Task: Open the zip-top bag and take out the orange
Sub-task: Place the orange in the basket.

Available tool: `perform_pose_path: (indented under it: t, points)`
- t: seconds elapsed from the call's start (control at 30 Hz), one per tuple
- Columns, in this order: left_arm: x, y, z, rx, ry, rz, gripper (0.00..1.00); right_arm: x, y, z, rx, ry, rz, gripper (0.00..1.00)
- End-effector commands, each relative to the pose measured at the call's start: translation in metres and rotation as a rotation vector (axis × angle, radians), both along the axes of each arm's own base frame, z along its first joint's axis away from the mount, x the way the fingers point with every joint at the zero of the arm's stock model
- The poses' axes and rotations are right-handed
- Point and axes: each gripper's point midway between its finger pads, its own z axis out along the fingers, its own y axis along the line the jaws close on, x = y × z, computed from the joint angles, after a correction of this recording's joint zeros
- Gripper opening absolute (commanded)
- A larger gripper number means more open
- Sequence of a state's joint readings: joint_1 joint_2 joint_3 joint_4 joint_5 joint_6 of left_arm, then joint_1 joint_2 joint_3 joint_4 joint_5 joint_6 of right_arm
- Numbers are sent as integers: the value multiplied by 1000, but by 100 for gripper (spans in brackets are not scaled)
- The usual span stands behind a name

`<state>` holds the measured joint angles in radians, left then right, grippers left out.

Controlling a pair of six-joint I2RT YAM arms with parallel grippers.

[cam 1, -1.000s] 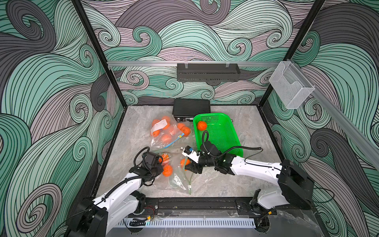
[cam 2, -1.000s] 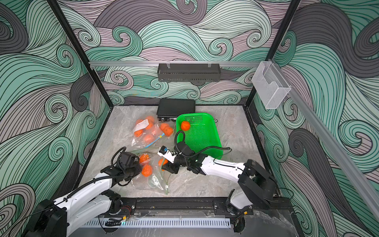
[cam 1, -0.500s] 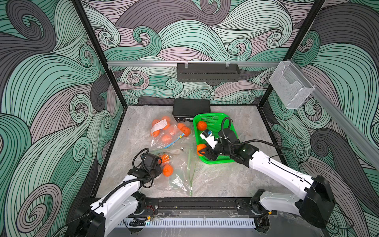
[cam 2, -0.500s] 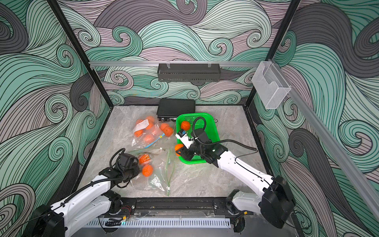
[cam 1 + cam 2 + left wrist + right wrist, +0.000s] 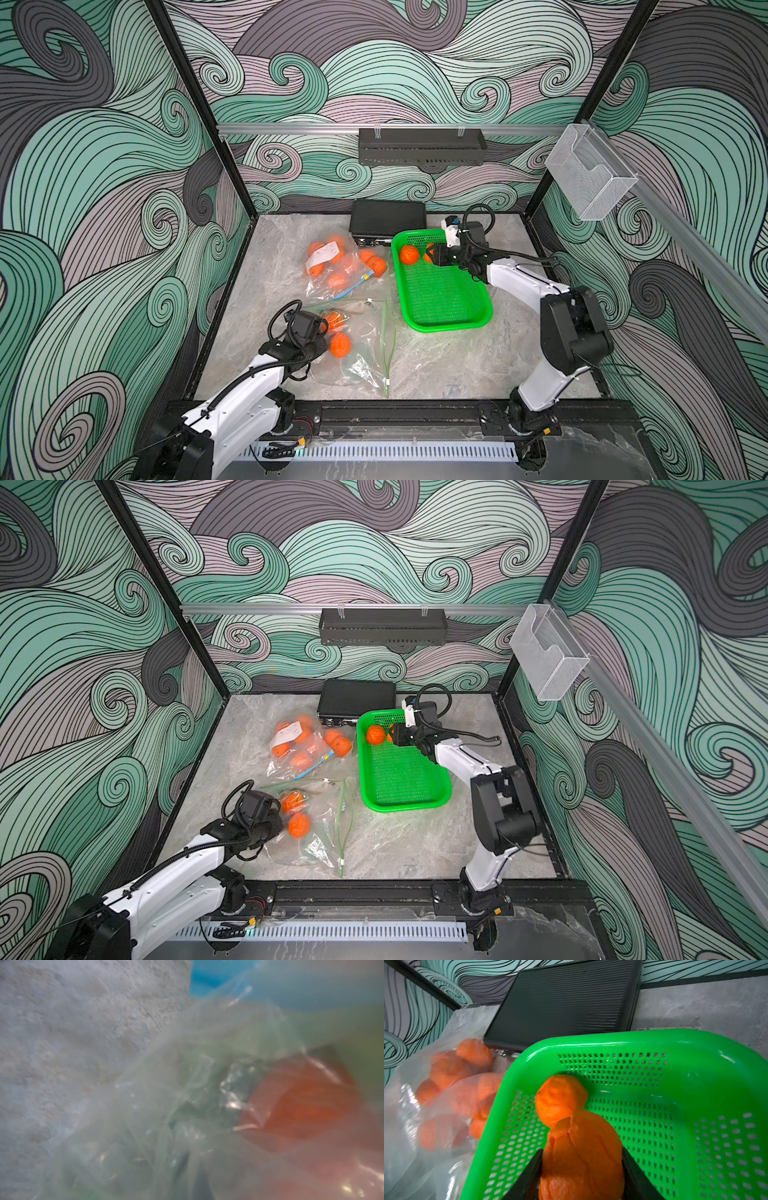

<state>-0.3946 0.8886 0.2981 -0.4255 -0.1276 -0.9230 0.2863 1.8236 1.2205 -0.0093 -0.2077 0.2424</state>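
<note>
The right pincer (image 5: pixel 581 1152) grips the orange (image 5: pixel 581 1165), lower centre of its wrist view, over the green basket (image 5: pixel 612 1040) (another orange (image 5: pixel 560 1099) lies inside); only the top views show the left pincer (image 5: pixel 322 332), clenched at the zip-top bag (image 5: pixel 359 357).

Zip-top bag (image 5: pixel 362 365): clear film with a green zip strip (image 5: pixel 388 347) along its mouth, lying flat and crumpled on the table, near the front and left of the green basket (image 5: pixel 446 322). The strip runs front to back on the side facing the basket and looks parted, though this cannot be confirmed. Two oranges (image 5: pixel 340 345) are inside the bag at its left end, one just behind the other. Orange (image 5: pixel 581 1167): out of the bag, peel wrinkled and creased, clamped between the black jaws of the right gripper (image 5: pixel 581 1150), over the basket's far end, just beside another orange (image 5: pixel 560 1099) lying there.
</note>
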Motion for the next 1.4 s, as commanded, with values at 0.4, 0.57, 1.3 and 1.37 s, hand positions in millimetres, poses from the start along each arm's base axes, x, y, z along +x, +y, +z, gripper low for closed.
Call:
perform_pose_path:
  t: [0.4, 0.57, 1.3, 1.37]
  points:
    - [-6, 8, -4, 47, 39, -1, 0, 45, 2, -41, 24, 72, -67, 51]
    - [-6, 8, -4, 48, 43, -2, 0, 48, 3, -58, 16, 105, -67, 54]
    - [-6, 8, -5, 51, 48, -2, 0, 41, 1, -25, 21, 51, -56, 73]
    - [-6, 8, -4, 50, 45, -3, 0, 38, -2, -15, 9, 27, -54, 73]
